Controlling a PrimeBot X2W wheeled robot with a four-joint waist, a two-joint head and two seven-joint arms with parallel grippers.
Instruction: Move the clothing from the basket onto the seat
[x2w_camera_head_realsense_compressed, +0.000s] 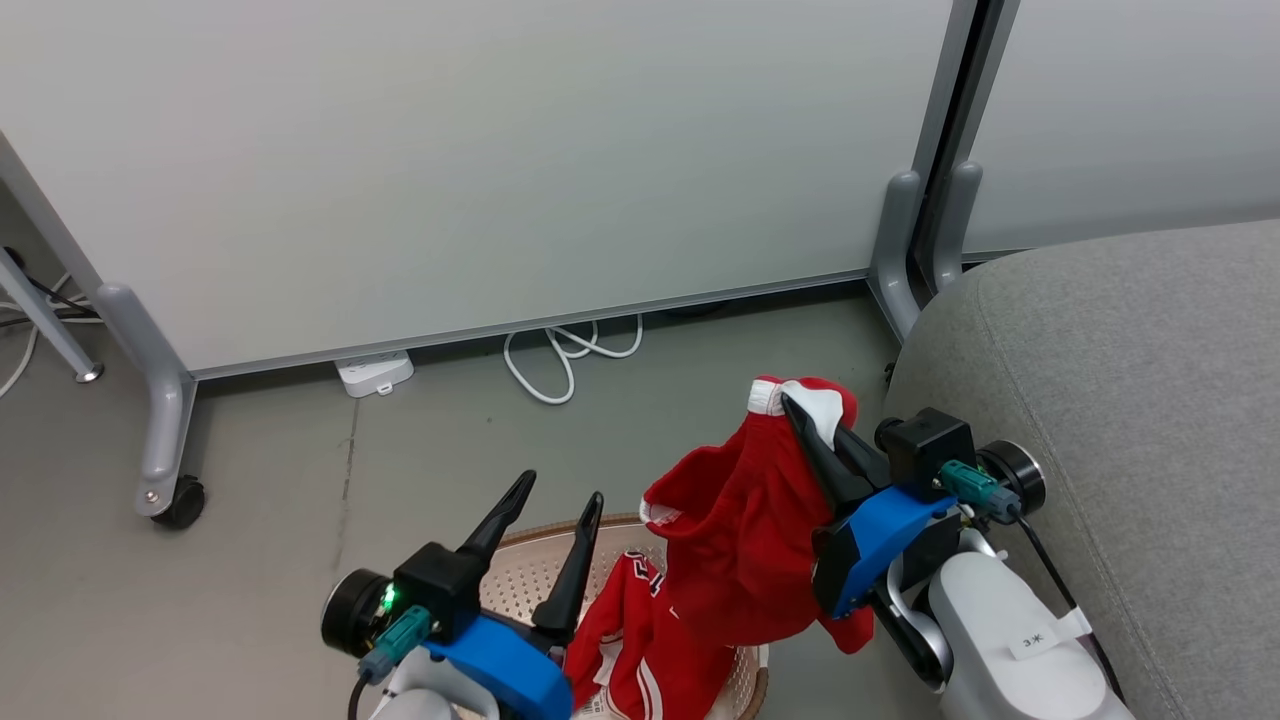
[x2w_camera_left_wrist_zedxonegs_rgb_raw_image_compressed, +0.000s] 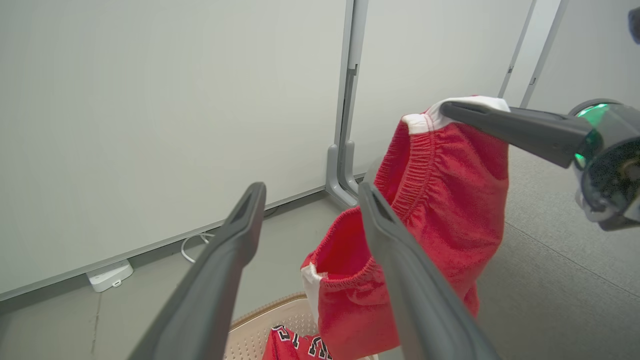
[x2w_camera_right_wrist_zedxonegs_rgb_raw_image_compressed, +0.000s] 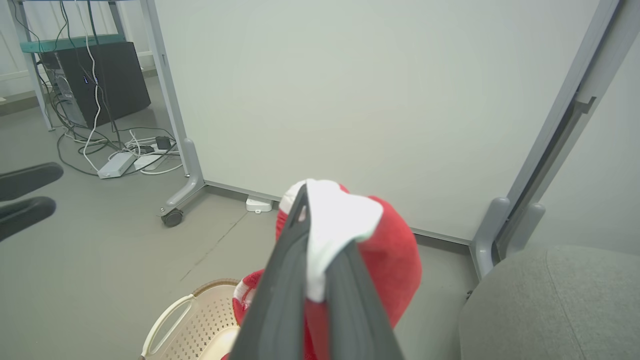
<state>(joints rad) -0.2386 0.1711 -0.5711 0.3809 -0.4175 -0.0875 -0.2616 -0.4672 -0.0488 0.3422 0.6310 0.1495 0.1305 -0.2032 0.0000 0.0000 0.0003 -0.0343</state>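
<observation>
— The right tool is clamped on the white trim of the red piece. In the right wrist view we see both fingers pressed together on the fabric.

— Agreed. We record that garment hanging from the grip, raised above the basket, with its lower folds in front of the basket's right part. We cannot tell whether they touch what lies beneath.

— And the left tool?

— Its fingers stand apart with nothing between them. It hovers over the basket's left part, pointing toward the partition.

— The jersey?

— It lies crumpled in the basket. We note black, white-edged lettering partly showing in the left wrist view.

— The seat?

— Grey and upholstered, on the right, just beside the right arm. The hanging piece is near its rounded corner but apart from it.

— Surroundings?

— The basket stands on the grey floor. We find a white power strip and a looped white cable at the partition's foot.
</observation>
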